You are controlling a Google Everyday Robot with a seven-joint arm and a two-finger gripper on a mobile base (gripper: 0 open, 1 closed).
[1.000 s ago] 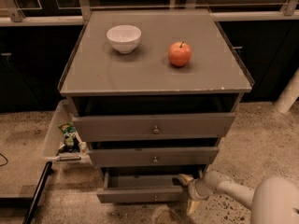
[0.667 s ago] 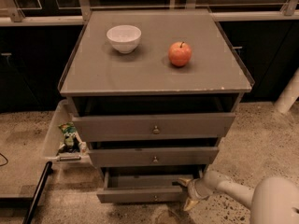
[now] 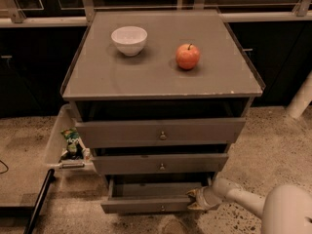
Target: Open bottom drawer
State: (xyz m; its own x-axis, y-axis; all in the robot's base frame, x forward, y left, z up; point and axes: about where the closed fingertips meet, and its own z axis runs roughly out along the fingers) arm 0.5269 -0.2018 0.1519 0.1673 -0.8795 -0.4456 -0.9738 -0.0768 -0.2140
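The grey cabinet has three drawers. The bottom drawer [image 3: 146, 204] has the narrowest front with a small round knob [image 3: 162, 208] and stands pulled out, its plain grey inside [image 3: 156, 189] showing. My gripper [image 3: 196, 200] sits at the drawer's right end, against the front panel's right edge, low near the floor. The white arm [image 3: 243, 199] runs from it to the lower right.
A white bowl [image 3: 129, 39] and a red apple [image 3: 187, 56] sit on the cabinet top [image 3: 161, 77]. The middle drawer [image 3: 161, 164] and top drawer [image 3: 161, 132] are slightly out. A clear bin [image 3: 68, 143] with snack packets hangs at the cabinet's left. A white post [image 3: 300, 99] stands right.
The bottom drawer looks about the same as before; the gripper has closed a good deal and shifted slightly at the drawer's right end.
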